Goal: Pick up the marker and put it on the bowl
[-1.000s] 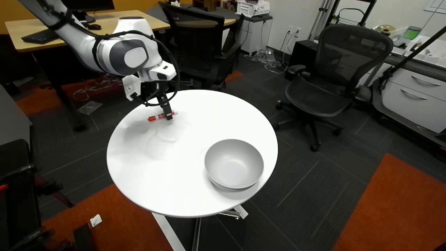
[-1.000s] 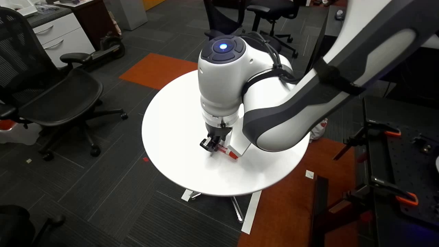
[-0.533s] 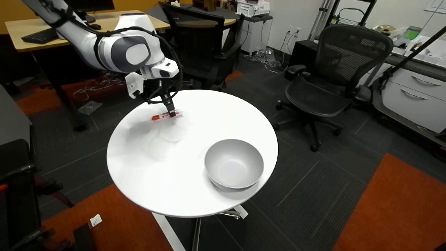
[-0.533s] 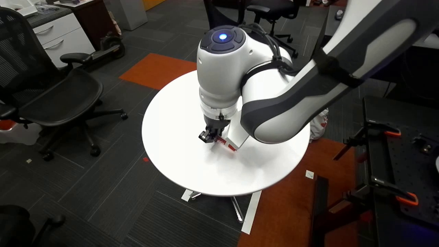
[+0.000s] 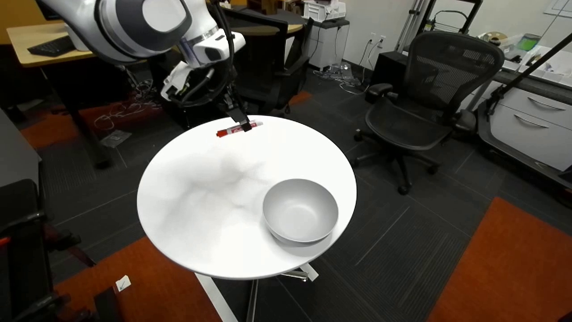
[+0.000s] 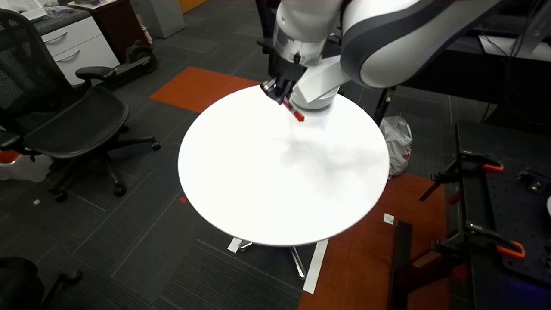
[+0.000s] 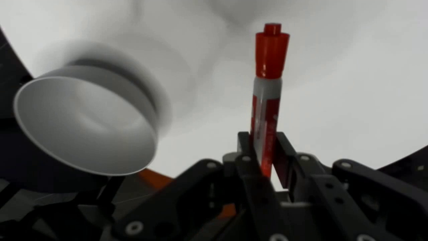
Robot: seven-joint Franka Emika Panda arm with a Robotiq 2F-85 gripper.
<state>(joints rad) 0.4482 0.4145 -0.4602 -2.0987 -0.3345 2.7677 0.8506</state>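
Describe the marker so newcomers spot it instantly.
Find the round white table, then the black two-fingered end effector above it. Clamped in it is the slim, cylindrical red-and-white marker; its neighbour, the light-grey round bowl, shows no red.

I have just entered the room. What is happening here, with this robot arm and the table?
A robot arm is holding the red marker in its closed gripper, above the white table. The light grey bowl stands on the table near its edge, and the marker is not yet in it. Probably it goes there next.
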